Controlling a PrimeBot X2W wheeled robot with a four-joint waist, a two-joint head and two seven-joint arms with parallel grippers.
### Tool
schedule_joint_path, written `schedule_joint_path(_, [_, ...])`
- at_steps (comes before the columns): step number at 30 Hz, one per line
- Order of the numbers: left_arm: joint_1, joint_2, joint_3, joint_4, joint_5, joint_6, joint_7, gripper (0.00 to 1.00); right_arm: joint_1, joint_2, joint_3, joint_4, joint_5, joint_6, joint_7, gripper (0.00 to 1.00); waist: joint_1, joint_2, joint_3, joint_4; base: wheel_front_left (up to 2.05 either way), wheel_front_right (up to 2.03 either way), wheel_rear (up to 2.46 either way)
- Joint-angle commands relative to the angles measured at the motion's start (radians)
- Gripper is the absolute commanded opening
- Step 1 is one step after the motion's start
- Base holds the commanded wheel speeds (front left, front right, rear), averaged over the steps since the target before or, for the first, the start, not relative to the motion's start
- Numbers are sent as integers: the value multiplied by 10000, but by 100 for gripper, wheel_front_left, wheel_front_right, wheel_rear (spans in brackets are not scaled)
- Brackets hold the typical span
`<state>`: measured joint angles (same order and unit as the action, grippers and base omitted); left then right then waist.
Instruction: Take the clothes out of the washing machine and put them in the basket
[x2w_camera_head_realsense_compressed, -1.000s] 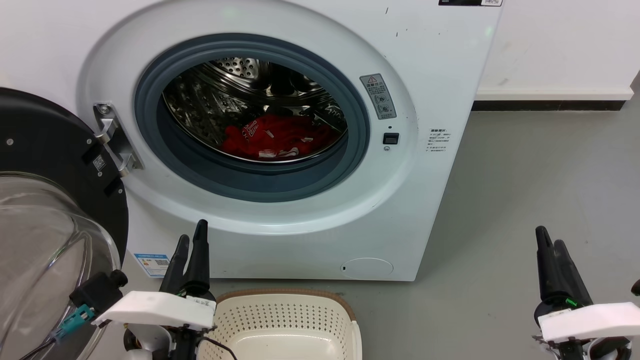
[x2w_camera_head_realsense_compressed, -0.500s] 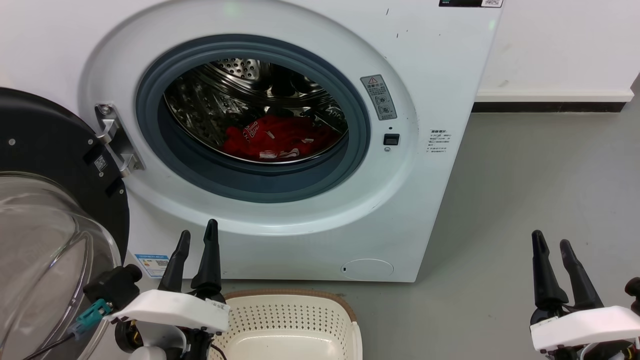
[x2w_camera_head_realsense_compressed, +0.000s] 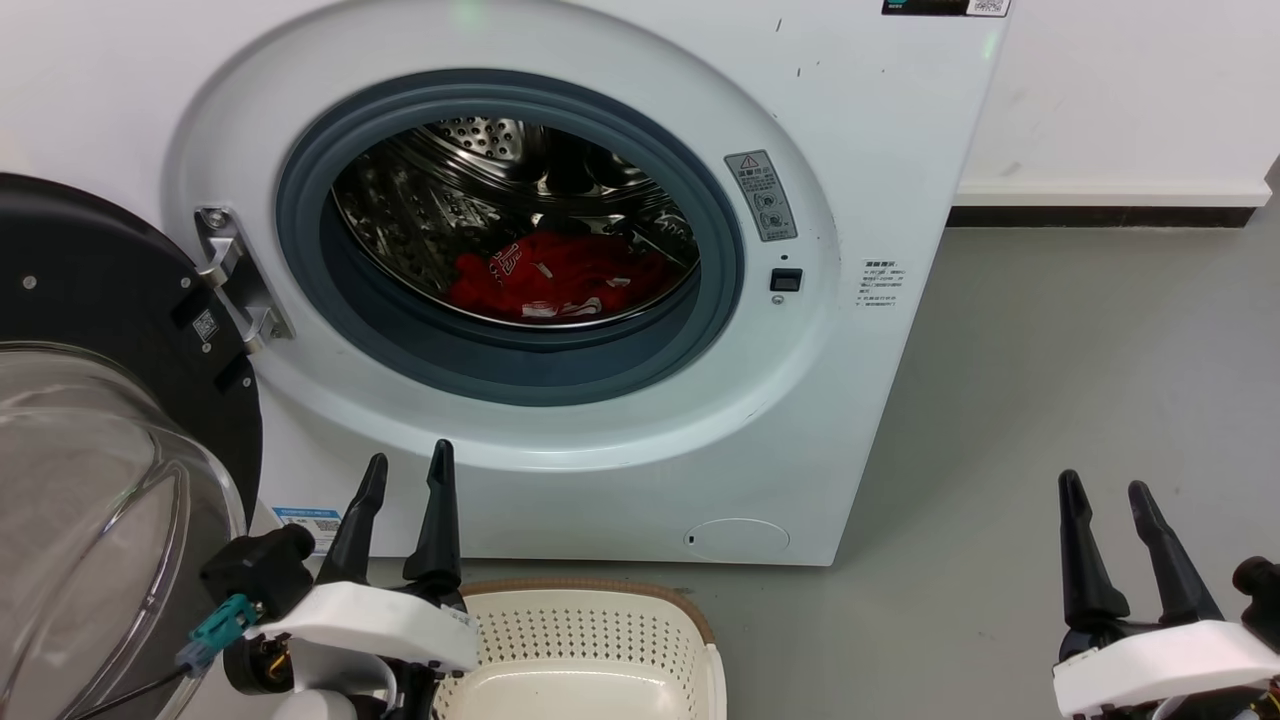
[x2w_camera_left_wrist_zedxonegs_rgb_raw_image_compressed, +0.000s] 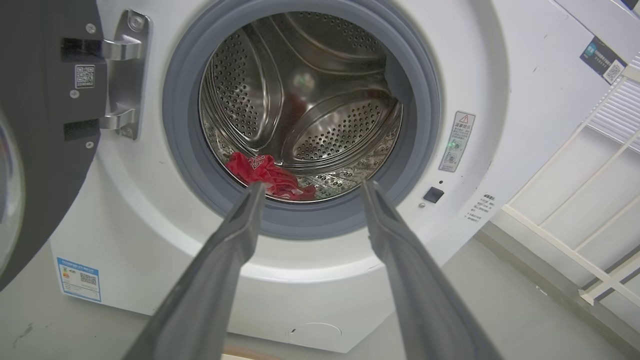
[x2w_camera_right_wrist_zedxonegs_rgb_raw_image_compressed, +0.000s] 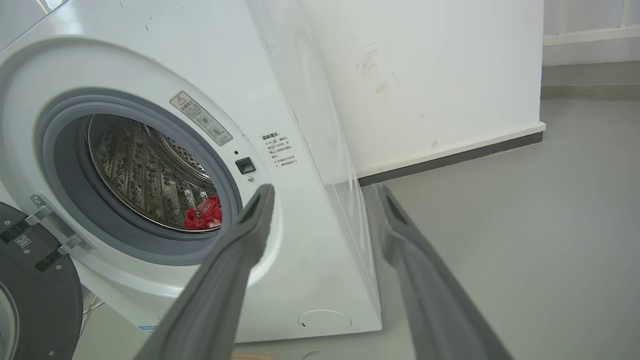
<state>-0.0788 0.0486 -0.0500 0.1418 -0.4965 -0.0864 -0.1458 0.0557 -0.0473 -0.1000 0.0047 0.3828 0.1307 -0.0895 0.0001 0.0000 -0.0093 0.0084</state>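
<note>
The white washing machine (x2w_camera_head_realsense_compressed: 880, 150) stands with its porthole uncovered and its door (x2w_camera_head_realsense_compressed: 90, 330) swung out to the left. Red clothes (x2w_camera_head_realsense_compressed: 555, 277) lie bunched at the bottom of the steel drum, also seen as clothes (x2w_camera_left_wrist_zedxonegs_rgb_raw_image_compressed: 267, 175) and clothes (x2w_camera_right_wrist_zedxonegs_rgb_raw_image_compressed: 204, 214) from the wrists. The cream basket (x2w_camera_head_realsense_compressed: 585, 640) sits on the floor below the porthole, with nothing in the part that shows. My left gripper (x2w_camera_head_realsense_compressed: 408, 468) is open, just left of the basket and below the porthole. My right gripper (x2w_camera_head_realsense_compressed: 1103, 486) is open over the bare floor at the lower right, well away from the machine.
The glass door bulges out at the lower left, close to my left arm. Grey floor (x2w_camera_head_realsense_compressed: 1080, 360) stretches right of the machine to a white wall with a dark skirting (x2w_camera_head_realsense_compressed: 1100, 212). A white railing (x2w_camera_left_wrist_zedxonegs_rgb_raw_image_compressed: 595, 200) shows at the right in the left wrist view.
Both grippers have stayed open. The left gripper has shifted right toward the basket. The head view has moved slightly.
</note>
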Motion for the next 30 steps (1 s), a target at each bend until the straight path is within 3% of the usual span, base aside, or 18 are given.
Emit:
schedule_joint_path(1, [-184, 42, -18, -59, 208, 39, -98, 100, 73, -47, -24, -135, -250, 0, -85, 100, -1, 0, 0, 4, 0, 0, 0])
schedule_joint_path(30, [-88, 66, -296, -68, 2878, 262, -758, 100, 448, -48, -9, -729, -3010, -1, -363, 100, -1, 0, 9, 66, 0, 0, 0])
